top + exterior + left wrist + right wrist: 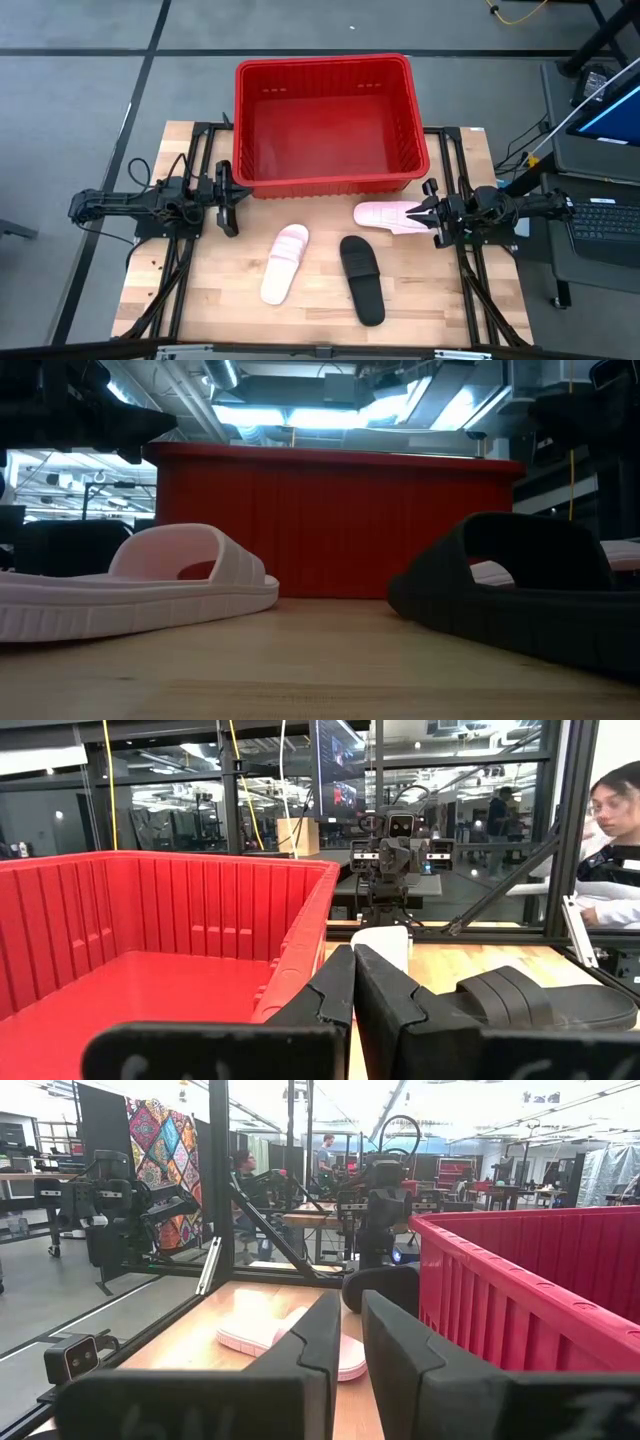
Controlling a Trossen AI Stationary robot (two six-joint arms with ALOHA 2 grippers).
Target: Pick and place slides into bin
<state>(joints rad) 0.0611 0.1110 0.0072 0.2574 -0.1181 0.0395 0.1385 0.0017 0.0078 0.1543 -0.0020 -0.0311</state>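
- The right gripper (430,209) hovers just off the near right corner of the large bright red slotted plastic bin (326,70). Its two dark fingers (318,1342) stand almost together, with only a thin slit between them, and grasp nothing.
- Its tips point at the toe end of a pale pink slide sandal (388,215) lying flat just in front of the bin's near wall; I cannot tell whether they touch it.
- The left gripper (228,198) sits at the bin's near left corner, its fingers (333,990) likewise nearly closed and empty.
- A matte black wide-strap slide (361,277) lies flat on the light wooden tabletop (320,315), near and in front of the bin, a little right of its middle.
- A second pale pink slide (285,262) lies in front of the bin, left of the black one and apart from it.
- The bin stands at the far edge of the table, and its floor shows nothing inside.
- Beyond the table, a seated person (612,850) shows in the left wrist view.
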